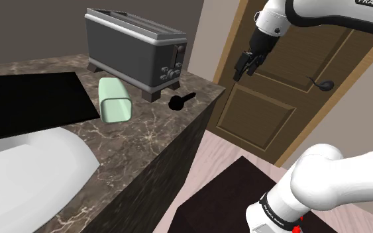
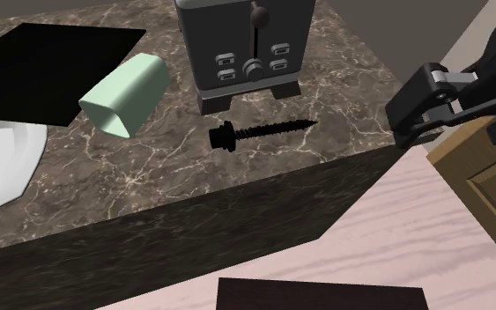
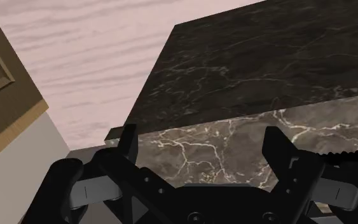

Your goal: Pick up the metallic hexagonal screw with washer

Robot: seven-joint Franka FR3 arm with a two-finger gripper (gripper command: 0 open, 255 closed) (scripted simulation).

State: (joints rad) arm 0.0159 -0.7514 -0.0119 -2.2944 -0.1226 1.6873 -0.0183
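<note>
- Step in hand: the approach. The gripper (image 1: pixel 242 67) hangs in the air off the counter's (image 1: pixel 152 142) corner, in front of the door (image 1: pixel 271 112), with nothing between its fingers.
- End effector: in the wrist view the two fingers (image 3: pixel 128 144) stand spread apart, with bare counter edge and floor (image 3: pixel 88 57) between them.
- Task's thing: the screw (image 2: pixel 259 132), drawn dark rather than shiny, lies flat on the counter just in front of the toaster (image 2: pixel 246 48). It is apart from the pale green cup (image 2: pixel 127 92), which lies on its side toward the second exterior view's left.
- Long axis: nearly level across the second exterior view, and roughly parallel to the toaster's front.
- Pointing: the hexagonal head and washer are toward that view's left, and the tip is toward its right, on the gripper's side. In the shoulder view the head lies lower left and the tip upper right.
- A toothed dark strip beside one finger in the wrist view is probably the screw's thread.
- Next move, as judged: carry the gripper in over the counter until it is above the shank. Turn the wrist so the fingers straddle the shank across its long axis. Then descend close to the surface and close.
- Risk, as judged: the thin shank lies low, so a shallow descent could close above it.
</note>
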